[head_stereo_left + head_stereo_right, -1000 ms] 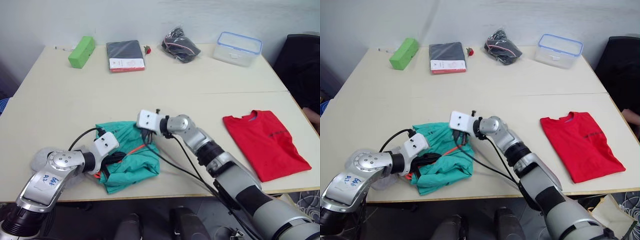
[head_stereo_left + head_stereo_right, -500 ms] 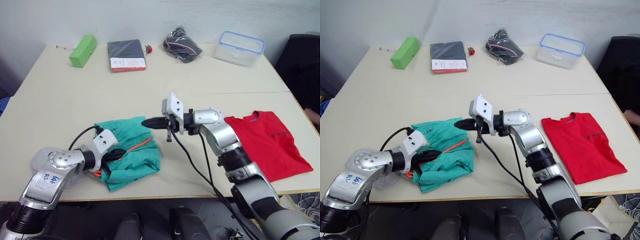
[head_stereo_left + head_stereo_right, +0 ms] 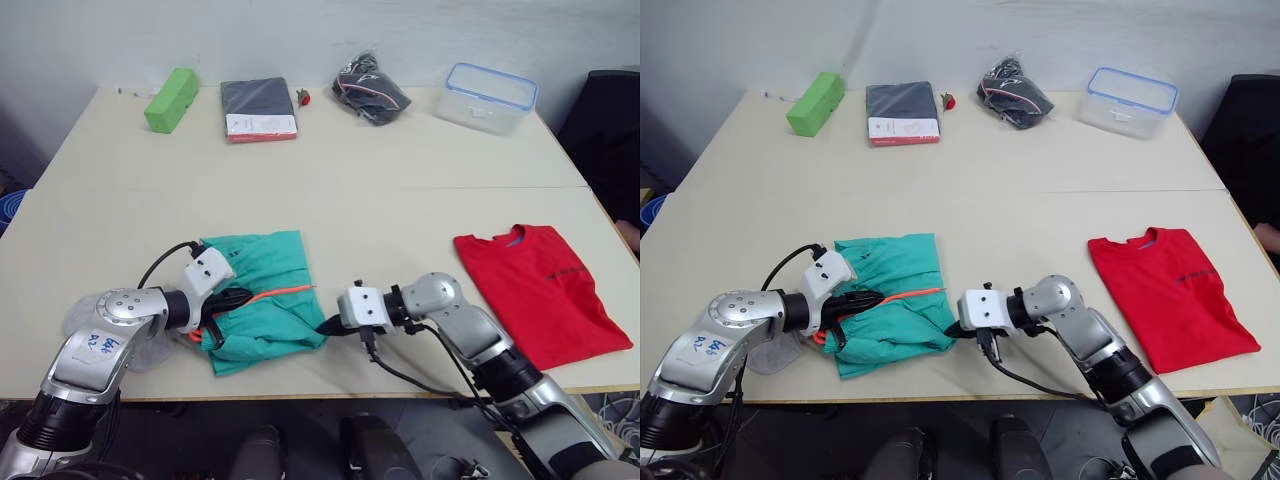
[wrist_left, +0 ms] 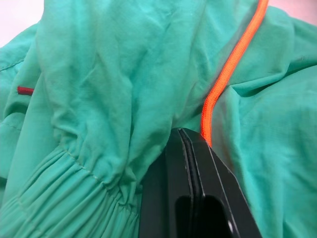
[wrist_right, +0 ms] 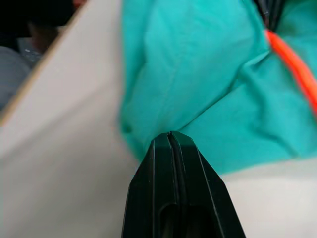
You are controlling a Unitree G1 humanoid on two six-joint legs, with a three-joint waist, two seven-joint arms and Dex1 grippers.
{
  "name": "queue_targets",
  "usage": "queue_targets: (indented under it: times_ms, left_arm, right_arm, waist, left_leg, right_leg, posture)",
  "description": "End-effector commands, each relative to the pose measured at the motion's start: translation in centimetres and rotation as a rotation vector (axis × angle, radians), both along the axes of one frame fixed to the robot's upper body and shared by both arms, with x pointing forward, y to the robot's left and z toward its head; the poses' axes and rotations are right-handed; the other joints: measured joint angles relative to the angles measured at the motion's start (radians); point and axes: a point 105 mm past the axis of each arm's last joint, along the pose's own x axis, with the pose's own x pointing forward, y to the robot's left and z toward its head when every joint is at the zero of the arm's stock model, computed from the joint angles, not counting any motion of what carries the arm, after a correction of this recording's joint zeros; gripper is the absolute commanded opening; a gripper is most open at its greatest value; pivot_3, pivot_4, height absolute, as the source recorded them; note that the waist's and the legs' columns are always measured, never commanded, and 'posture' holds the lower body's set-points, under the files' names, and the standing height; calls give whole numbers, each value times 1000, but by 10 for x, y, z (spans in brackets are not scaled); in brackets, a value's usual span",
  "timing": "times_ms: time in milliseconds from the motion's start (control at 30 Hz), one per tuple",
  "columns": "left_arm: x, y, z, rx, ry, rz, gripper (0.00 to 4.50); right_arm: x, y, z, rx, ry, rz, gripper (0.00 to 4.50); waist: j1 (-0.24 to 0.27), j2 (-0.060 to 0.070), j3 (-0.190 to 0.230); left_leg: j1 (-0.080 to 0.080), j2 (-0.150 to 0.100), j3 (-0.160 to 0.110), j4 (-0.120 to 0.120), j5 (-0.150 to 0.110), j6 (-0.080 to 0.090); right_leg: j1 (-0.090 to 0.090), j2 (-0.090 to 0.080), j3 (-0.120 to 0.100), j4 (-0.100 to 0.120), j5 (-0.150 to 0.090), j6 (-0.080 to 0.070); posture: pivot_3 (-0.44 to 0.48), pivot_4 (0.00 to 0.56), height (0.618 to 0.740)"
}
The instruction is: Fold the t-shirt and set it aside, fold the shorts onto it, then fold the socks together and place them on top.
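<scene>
At the near left of the table [image 3: 130, 200], one grey sock [image 3: 80, 315] lies partly under the left arm. The left gripper [image 3: 232, 300] has its fingers pressed together, tips buried in the folds of the teal shorts [image 3: 262, 312] beside the orange drawstring [image 3: 280, 291]. The shorts lie bunched near the front edge. The right gripper [image 3: 327, 326] meets the shorts' near right corner, fingers closed flat against each other at the hem. The red t-shirt [image 3: 540, 290] lies flat, well apart at the right.
</scene>
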Motion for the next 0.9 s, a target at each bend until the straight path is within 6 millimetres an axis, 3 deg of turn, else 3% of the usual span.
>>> queue_targets:
  times_ms: [33, 133, 200, 333, 467, 500, 600, 767, 900]
  left_arm:
    - [1, -2, 5, 2, -33, -19, 0]
    - [1, -6, 5, -9, -45, -29, 0]
    - [0, -9, 6, -19, -50, -32, 0]
    - [-1, -10, 7, -26, -57, -34, 0]
    - [-3, -15, 23, -101, -86, -50, 0]
    - [-3, -14, 28, -124, -89, -47, 0]
    - [-6, -11, 37, -171, -74, -45, 600]
    - [-9, -7, 34, -143, -62, -48, 2016]
    - [-13, -8, 48, -192, -78, -76, 3239]
  right_arm:
    - [15, 4, 36, 135, 94, -112, 183]
    - [35, 5, 49, 182, 270, -245, 912]
    - [46, 8, 51, 192, 402, -324, 1631]
    - [59, 14, 38, 151, 550, -424, 2946]
    - [66, 25, 24, 111, 619, -472, 4301]
    - [67, 30, 23, 111, 628, -472, 4459]
    - [64, 45, 24, 123, 686, -454, 4500]
    - [48, 73, 24, 125, 805, -382, 4500]
    - [45, 85, 17, 111, 868, -403, 4500]
  waist:
    - [0, 0, 0]
    - [0, 0, 0]
    - [1, 0, 0]
    - [2, 0, 0]
    - [0, 0, 0]
    - [-3, 0, 0]
    - [-7, 0, 0]
    - [-11, 0, 0]
    - [-27, 0, 0]
  left_leg:
    - [0, 0, 0, 0, 0, 0]
    - [1, 1, 0, 0, 2, -1]
    - [1, 1, 0, 0, 2, -1]
    - [0, 1, -1, -1, 1, -1]
    - [-4, 0, 0, -1, 0, 0]
    - [-4, 0, 0, 0, 0, 0]
    - [-4, 1, 0, 0, 0, 0]
    - [-3, 1, 0, 0, 1, -1]
    - [-3, 1, 0, -1, 1, -1]
  right_leg:
    - [0, 0, 0, 1, 0, 0]
    - [0, 0, 0, 2, 0, 0]
    - [0, 0, 0, 2, 0, -1]
    - [-1, 0, -1, 1, 0, -1]
    - [-5, -1, -1, 0, 0, -1]
    - [-5, 0, -1, 0, 0, -1]
    - [-5, 0, -1, 0, 0, -1]
    - [-4, 0, -2, 2, 0, -1]
    - [-4, 0, -2, 2, 0, -1]
  posture:
    - [0, 150, 740]
    - [0, 150, 740]
    - [0, 150, 740]
    - [0, 150, 740]
    - [0, 150, 740]
    - [0, 150, 740]
    - [0, 150, 740]
    - [0, 150, 740]
    - [0, 150, 740]
